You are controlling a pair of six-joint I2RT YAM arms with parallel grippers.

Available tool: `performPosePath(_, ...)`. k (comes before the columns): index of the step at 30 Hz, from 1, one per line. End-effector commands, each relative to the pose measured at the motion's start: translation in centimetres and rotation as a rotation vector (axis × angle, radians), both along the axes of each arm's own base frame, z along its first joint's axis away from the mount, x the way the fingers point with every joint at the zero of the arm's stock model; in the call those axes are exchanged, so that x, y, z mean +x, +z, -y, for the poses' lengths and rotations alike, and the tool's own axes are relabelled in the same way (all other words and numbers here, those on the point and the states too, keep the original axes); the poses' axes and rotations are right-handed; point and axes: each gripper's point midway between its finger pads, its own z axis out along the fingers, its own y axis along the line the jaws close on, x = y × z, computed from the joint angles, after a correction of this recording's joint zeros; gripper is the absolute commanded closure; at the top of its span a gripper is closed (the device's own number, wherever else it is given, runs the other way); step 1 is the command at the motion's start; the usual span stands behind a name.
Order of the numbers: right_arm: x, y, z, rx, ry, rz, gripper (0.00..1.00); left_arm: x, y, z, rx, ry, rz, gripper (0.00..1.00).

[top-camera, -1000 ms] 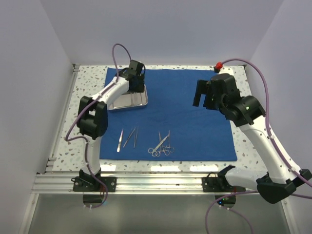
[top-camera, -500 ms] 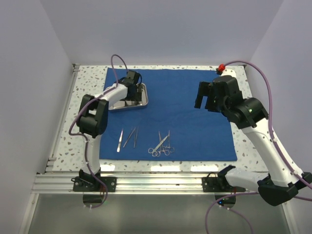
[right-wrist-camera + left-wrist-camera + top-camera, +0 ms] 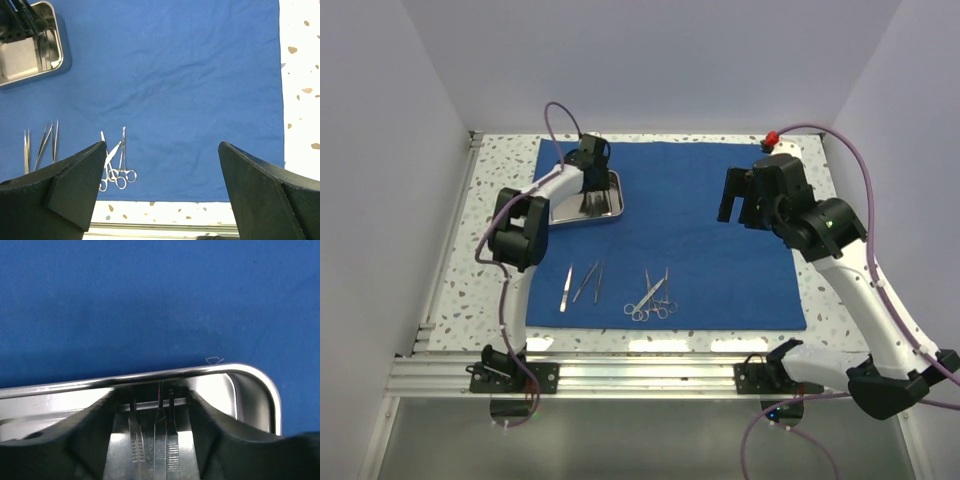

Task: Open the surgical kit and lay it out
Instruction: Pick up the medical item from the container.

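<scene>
Speckled desk [image 3: 490, 290] carried the blue cloth [image 3: 700, 240], which lay opened and spread flat with only faint creases. At the far left of the cloth sat the steel tray [image 3: 616, 200], right way up. Our left tool [image 3: 152, 395] reached down into the tray. Its fingers [image 3: 85, 440] were partly spread to either side of a few slim ribbed steel pieces [image 3: 160, 440] lying by the tray's end wall. We saw a gap on each side, so it pinched nothing. Whether those pieces were tweezers or something else we could not tell.

Along the near edge of the cloth lay the tweezers [image 3: 582, 283], and just to their right the ring-handled clamps [image 3: 652, 298] sat close together. Further right, our right tool [image 3: 742, 205] hovered above the cloth, spread wide and holding nothing.

We judged the task well along. The unwrapping was done and part of the set was laid out in a row. What remained, as far as we could see, were the pieces in the tray. We thought each would need lifting out and setting down on the bare cloth to the right of the clamps.
</scene>
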Motion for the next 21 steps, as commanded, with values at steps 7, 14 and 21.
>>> performPosePath(7,0.7,-0.5,-0.3,-0.011,0.000,-0.019,0.02,-1.4,-5.1,-0.3,-0.007,0.023,-0.125,0.86)
performPosePath(14,0.8,-0.8,-0.6,-0.016,0.011,-0.032,0.02,-1.1,-4.6,-0.5,0.003,0.028,-0.115,1.00)
performPosePath(21,0.7,-0.9,-0.7,-0.002,0.013,-0.030,0.02,0.6,0.7,-0.8,0.016,0.023,-0.029,1.00)
